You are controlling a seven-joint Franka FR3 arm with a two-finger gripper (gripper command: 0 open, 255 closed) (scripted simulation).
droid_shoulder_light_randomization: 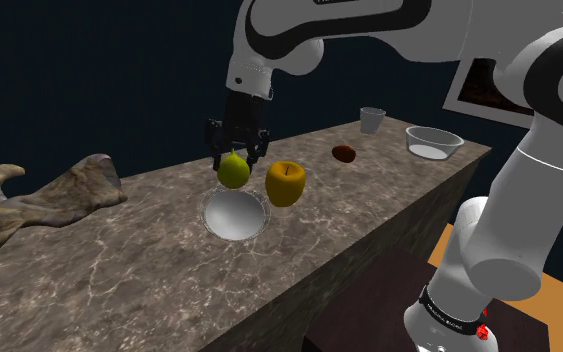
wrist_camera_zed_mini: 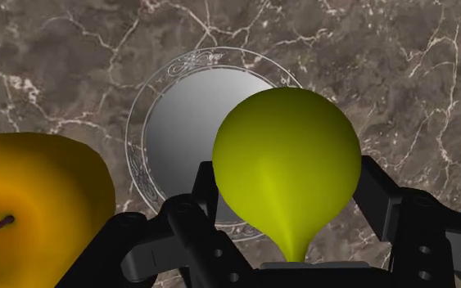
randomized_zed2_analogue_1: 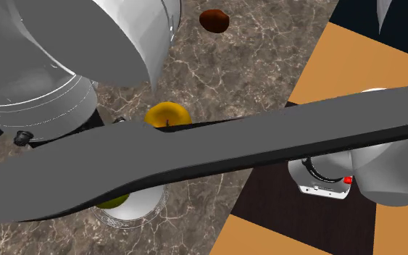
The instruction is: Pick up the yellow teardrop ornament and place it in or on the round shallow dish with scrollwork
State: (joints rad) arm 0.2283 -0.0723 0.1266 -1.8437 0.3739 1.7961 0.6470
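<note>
A yellow-green teardrop ornament (droid_shoulder_light_randomization: 233,170) hangs in the air with my black gripper (droid_shoulder_light_randomization: 235,148) shut on it, narrow end up toward the hand. In the wrist view the ornament (wrist_camera_zed_mini: 286,164) is clasped between the two fingers (wrist_camera_zed_mini: 206,184) of the gripper (wrist_camera_zed_mini: 289,176). Directly below lies the round shallow dish (droid_shoulder_light_randomization: 235,218), pale inside with a clear scrollwork rim (wrist_camera_zed_mini: 138,155). The ornament overlaps the dish's near edge in the wrist view. In the second exterior view a sliver of the ornament (randomized_zed2_analogue_1: 113,201) shows over the dish (randomized_zed2_analogue_1: 150,210), under a dark arm link.
A yellow apple (droid_shoulder_light_randomization: 285,183) stands right beside the dish on the marble counter (droid_shoulder_light_randomization: 389,190). Farther along are a brown lump (droid_shoulder_light_randomization: 344,153), a white cup (droid_shoulder_light_randomization: 372,120) and a clear bowl (droid_shoulder_light_randomization: 434,142). A rocky piece (droid_shoulder_light_randomization: 49,195) lies at the shoulder view's left.
</note>
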